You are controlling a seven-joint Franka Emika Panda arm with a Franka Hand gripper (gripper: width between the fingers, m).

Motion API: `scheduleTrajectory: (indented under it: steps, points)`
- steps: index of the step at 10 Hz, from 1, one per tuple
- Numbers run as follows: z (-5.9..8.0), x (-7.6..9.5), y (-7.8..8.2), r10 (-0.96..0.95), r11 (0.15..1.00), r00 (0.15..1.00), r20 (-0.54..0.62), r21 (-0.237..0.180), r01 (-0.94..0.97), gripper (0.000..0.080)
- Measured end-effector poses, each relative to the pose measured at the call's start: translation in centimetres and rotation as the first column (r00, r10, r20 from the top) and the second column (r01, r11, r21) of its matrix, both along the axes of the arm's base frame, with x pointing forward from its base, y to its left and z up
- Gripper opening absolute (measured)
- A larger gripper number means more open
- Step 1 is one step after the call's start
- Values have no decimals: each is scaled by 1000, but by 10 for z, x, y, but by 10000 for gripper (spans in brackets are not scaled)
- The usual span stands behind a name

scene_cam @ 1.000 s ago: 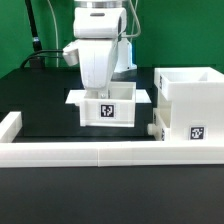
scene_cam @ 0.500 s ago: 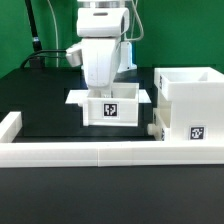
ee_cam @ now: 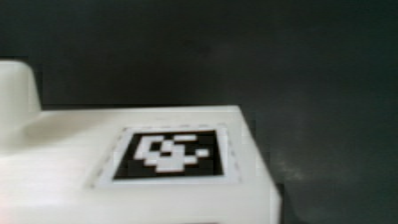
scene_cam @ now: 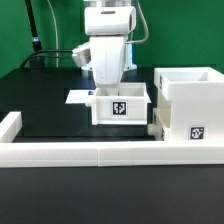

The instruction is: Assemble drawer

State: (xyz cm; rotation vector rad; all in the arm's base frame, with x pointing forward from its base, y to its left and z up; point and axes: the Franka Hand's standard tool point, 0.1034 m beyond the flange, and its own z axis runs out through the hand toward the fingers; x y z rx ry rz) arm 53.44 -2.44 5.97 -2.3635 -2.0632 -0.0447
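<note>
In the exterior view a small open-top white tray (scene_cam: pixel 121 107) with a square tag on its front is held above the black table. My gripper (scene_cam: pixel 108 88) reaches down onto the tray's rear part. Its fingertips are hidden by the tray, and the tray moves along with it. The large boxy casing (scene_cam: pixel 190 105) stands just to the tray's right, with a tag on its front and a round knob (scene_cam: pixel 152 128) at its lower left. The wrist view shows a tagged white face (ee_cam: pixel 173 152) very close; no fingers show there.
A long low white rail (scene_cam: pixel 80 152) edges the table's front and turns up at the exterior view's left (scene_cam: pixel 10 124). A flat white marker board (scene_cam: pixel 78 97) lies behind the tray. Cables hang at the back left against the green backdrop.
My gripper and the tray have moved together toward the exterior view's right, closer to the casing. The flat board behind the tray now shows on its left.
</note>
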Motion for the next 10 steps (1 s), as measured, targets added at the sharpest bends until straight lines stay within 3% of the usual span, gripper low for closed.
scheduleTrajectory:
  steps: [7, 10]
  points:
    - [-3, 0, 9, 46, 999, 999, -21, -1, -46, 42]
    - [-3, 5, 23, 134, 991, 990, -30, -9, -135, 42]
